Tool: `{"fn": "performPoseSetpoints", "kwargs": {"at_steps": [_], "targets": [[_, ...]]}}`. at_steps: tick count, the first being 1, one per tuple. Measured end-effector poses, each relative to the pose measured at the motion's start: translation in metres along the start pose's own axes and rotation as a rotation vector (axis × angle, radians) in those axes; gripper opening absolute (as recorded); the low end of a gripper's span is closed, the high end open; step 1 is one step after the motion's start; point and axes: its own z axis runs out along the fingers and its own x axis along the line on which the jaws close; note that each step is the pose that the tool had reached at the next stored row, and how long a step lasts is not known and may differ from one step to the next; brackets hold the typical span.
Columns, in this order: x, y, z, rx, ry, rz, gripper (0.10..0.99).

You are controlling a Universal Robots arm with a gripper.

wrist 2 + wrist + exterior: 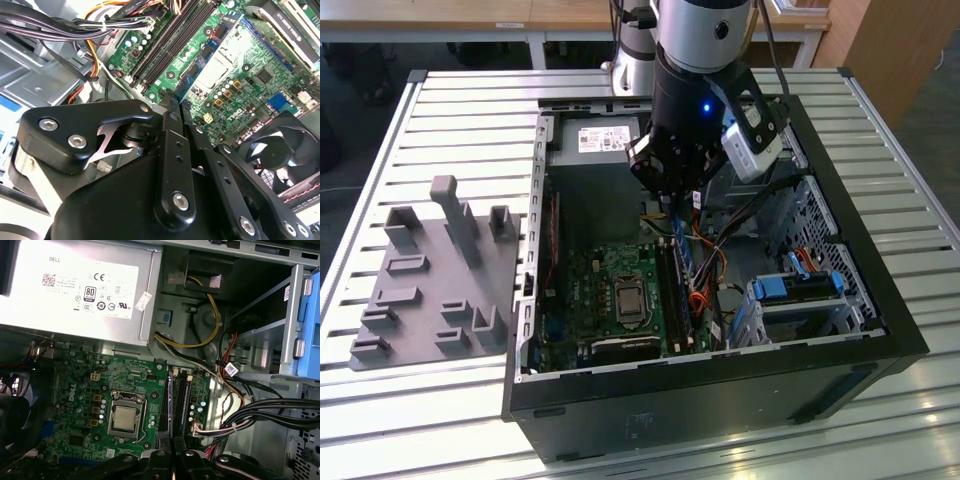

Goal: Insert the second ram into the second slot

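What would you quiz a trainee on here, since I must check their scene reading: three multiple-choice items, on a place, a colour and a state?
1. Where is the gripper? A over the grey tray; B inside the computer case, over the motherboard; C beyond the table's edge.
2. What colour is the second ram? A red; B blue; C yellow.
3. How is the computer case? A open, motherboard exposed; B closed by a panel; C standing upright.
Answers: B, it hangs above the green board; B, the stick at its tip is blue; A, the board shows from above.
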Motion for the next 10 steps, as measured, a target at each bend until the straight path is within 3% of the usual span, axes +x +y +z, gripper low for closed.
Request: {"fn": "performPoseSetpoints", "kwargs": {"at_steps": [10], "targets": [[0.0001,-0.0001,0.003,0.0,0.0,0.0,0.137]]}}
